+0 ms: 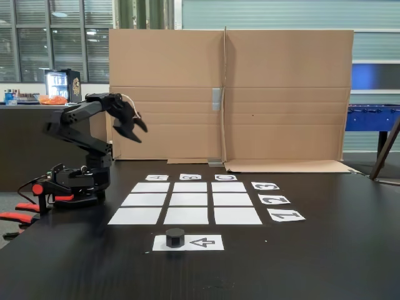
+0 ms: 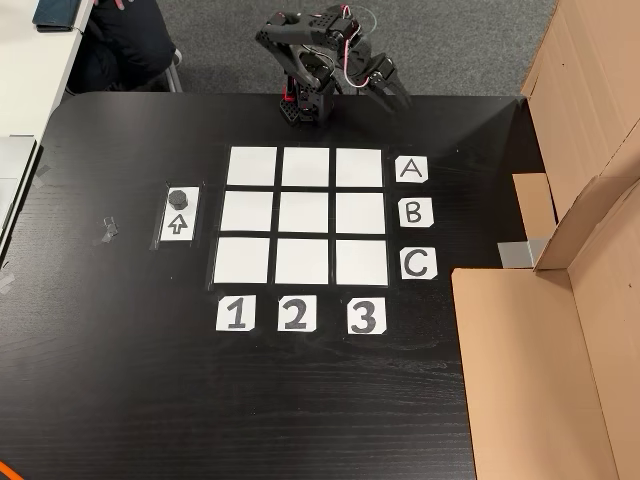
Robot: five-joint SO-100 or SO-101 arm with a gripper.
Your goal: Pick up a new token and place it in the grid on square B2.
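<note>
The dark grey token [image 1: 175, 237] [image 2: 180, 198] stands on the blank end of a white arrow strip [image 1: 204, 242] [image 2: 178, 225], just outside the grid [image 1: 143, 215] [image 2: 251, 166] on its column-1 side. All nine white rectangles are bare, including square B2 [image 1: 189, 199] [image 2: 304, 212] in the middle. My gripper [image 1: 140, 134] [image 2: 392, 93] hangs in the air near the arm's base, beyond the A row and far from the token. It is open and holds nothing.
Paper labels A, B, C [image 2: 414, 212] and 1, 2, 3 [image 2: 294, 314] edge the grid. A tall cardboard wall [image 1: 225, 94] [image 2: 560, 330] closes off the column-3 side. A scrap of tape [image 2: 107, 230] lies beyond the strip. A person in dark clothes [image 2: 125, 45] sits behind the table.
</note>
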